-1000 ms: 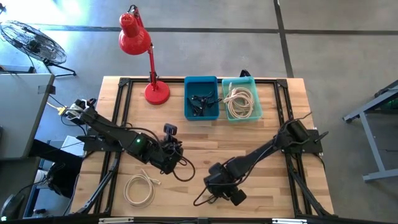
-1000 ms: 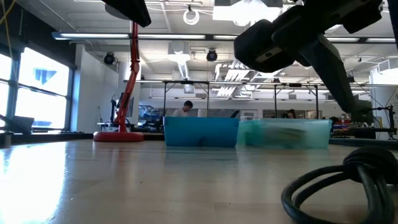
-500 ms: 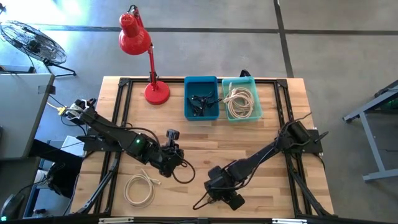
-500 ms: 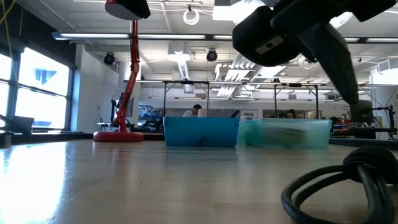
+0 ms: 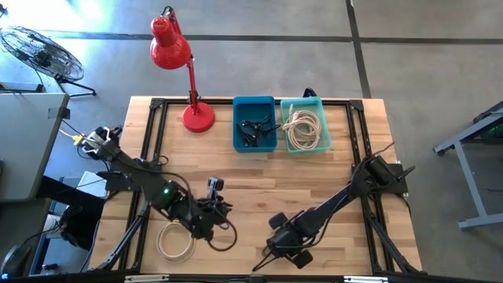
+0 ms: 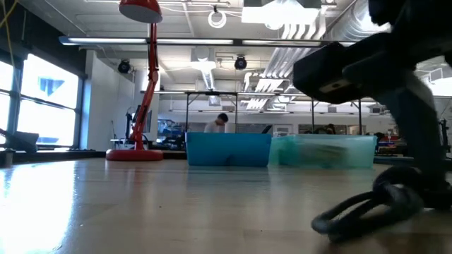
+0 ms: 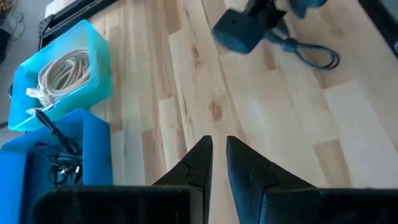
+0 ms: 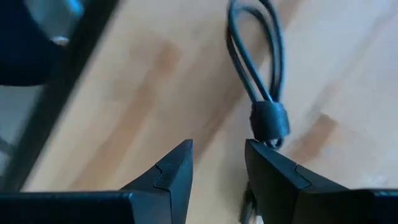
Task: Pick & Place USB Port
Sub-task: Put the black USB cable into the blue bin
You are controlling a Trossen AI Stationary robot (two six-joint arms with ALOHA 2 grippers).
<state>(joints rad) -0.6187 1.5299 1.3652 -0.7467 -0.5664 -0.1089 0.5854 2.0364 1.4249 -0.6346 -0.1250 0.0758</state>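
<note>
right gripper (image 8: 217, 158): fingers apart, nothing between them, low over the black cable (image 8: 258, 81) at the bottom middle of the high view.
left gripper (image 7: 216, 155): fingers almost together, holding nothing, bottom left of the high view, near the white cable (image 5: 176, 240).
black cable: lies flat on the table (image 5: 259, 177), its band beside one finger.
bins: blue bin (image 5: 254, 123) and teal bin (image 5: 304, 124), top middle.
how to do it well: i think move over the band, go down, then squeeze.
</note>
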